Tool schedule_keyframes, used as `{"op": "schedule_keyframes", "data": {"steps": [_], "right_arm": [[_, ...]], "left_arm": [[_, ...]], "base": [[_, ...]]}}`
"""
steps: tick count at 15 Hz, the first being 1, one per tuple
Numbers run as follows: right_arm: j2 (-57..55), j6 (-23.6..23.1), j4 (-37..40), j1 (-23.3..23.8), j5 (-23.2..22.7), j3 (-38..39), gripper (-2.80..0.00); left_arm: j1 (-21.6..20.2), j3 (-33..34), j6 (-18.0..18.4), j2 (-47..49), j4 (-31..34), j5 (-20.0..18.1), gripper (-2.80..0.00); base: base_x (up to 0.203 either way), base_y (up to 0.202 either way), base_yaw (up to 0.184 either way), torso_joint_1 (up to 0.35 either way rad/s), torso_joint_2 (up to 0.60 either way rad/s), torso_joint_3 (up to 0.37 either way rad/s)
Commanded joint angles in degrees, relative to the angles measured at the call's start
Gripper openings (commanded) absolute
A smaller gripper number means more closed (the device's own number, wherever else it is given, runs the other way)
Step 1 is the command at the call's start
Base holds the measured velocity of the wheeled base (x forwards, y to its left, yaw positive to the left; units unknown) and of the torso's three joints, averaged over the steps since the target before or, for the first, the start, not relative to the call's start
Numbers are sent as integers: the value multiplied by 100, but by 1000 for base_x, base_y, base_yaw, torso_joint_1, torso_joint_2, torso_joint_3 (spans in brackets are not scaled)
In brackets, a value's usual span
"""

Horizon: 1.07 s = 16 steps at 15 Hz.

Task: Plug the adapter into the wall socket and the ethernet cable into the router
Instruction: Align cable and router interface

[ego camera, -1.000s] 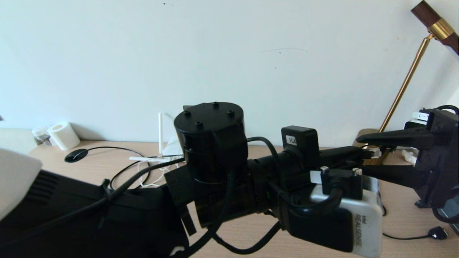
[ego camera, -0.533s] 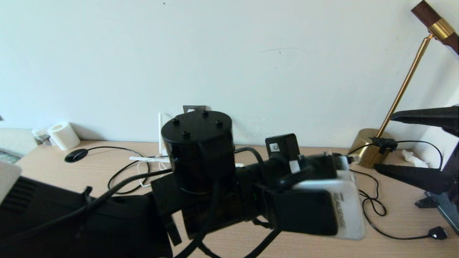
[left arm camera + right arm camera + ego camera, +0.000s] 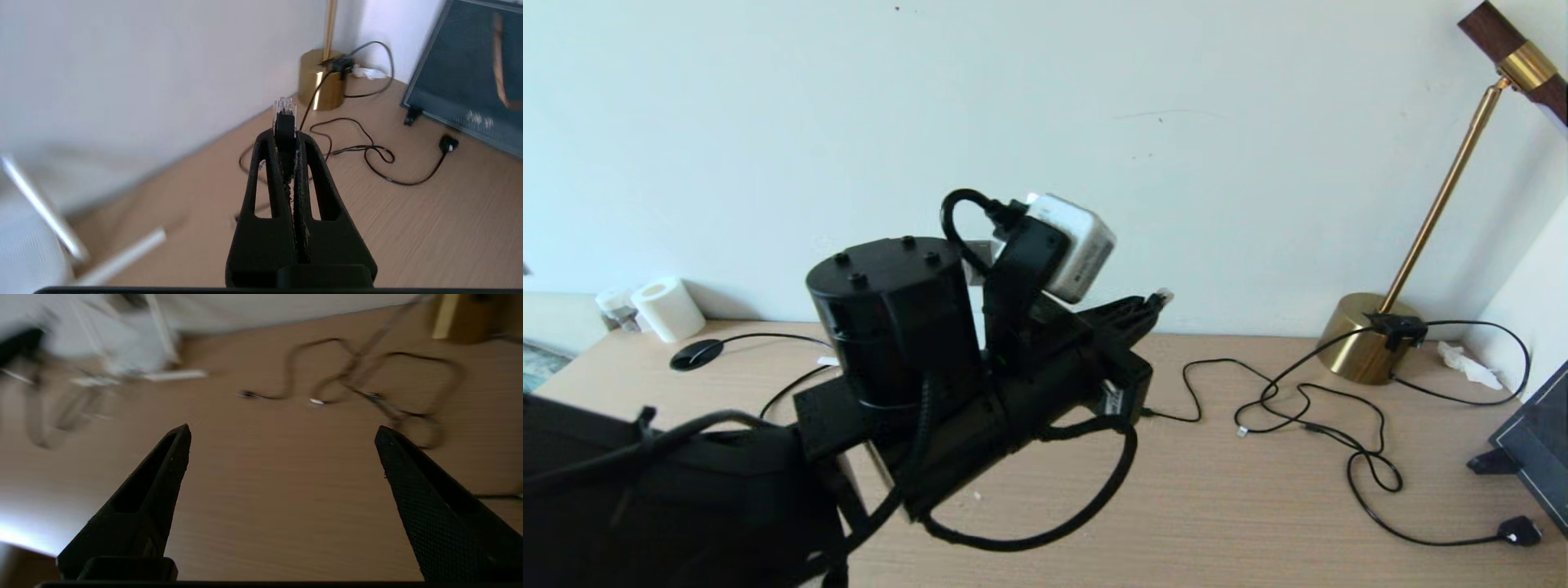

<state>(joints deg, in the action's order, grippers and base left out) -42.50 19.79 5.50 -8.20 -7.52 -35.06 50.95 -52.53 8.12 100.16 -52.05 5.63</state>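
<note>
While pinched in the left claw (image 3: 286,141), ethernet cable (image 3: 284,116) tip protruding, right claw (image 3: 282,435) spread, seemingly empty.

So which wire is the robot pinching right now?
Find the shiny gold lamp base by the white wall. In front of it the left gripper is shut on the thick black ethernet cable. Only it has a clear plastic tip; the thin black cables lie loose on the desk.

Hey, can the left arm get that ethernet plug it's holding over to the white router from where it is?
Probably yes. The left claw grips the clear-tipped black ethernet cable, and only bare desk lies toward the white router; its ports aren't visible.
</note>
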Motion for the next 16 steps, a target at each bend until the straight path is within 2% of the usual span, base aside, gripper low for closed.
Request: {"op": "schedule_keyframes", "data": {"steps": [1,2,3,5,6,8,9,10,11,13,14,16], "right_arm": [[807,-1354,214,5,563,480,0],[1055,-1606,407,9,685,750,0],[1206,-1697,634,10,741,995,0],[1301,-1703,797,10,709,1545,0],[1338,-1707,803,7,563,1887,0],[1434,-1794,771,4,-298,2584,0],[1540,-1823,685,9,-513,2707,0],[1702,-1850,655,11,-441,2714,0],[1861,-1876,647,11,-144,2712,0],[2046,-2066,668,20,960,2845,0],[2331,-2174,759,58,1080,2879,0],[2677,-2287,1168,310,876,2805,0]], "left_arm": [[-424,206,-884,46,-26,35,-280],[-603,234,-1172,117,-15,-45,-280],[-774,229,-1307,210,12,-185,-280],[-1062,272,-1361,344,53,-485,-280],[-1081,420,-1367,304,53,-479,-280],[-1086,879,-1357,36,53,-466,-280],[-1087,1071,-1351,-131,61,-469,-280],[-1095,1116,-1349,-198,63,-461,-280],[-1096,1069,-1349,-134,68,-444,-280],[-1042,1070,-1343,93,120,-438,-280],[-1019,1063,-1332,173,143,-439,-280],[-1017,973,-1322,257,150,-425,-280]], "base": [[0,0,0,0,0,0],[0,0,0,0,0,0],[0,0,0,0,0,0],[0,0,0,0,0,0],[0,0,0,0,0,0],[0,0,0,0,0,0],[0,0,0,0,0,0],[0,0,0,0,0,0],[0,0,0,0,0,0],[0,0,0,0,0,0],[0,0,0,0,0,0],[0,0,0,0,0,0]]}}
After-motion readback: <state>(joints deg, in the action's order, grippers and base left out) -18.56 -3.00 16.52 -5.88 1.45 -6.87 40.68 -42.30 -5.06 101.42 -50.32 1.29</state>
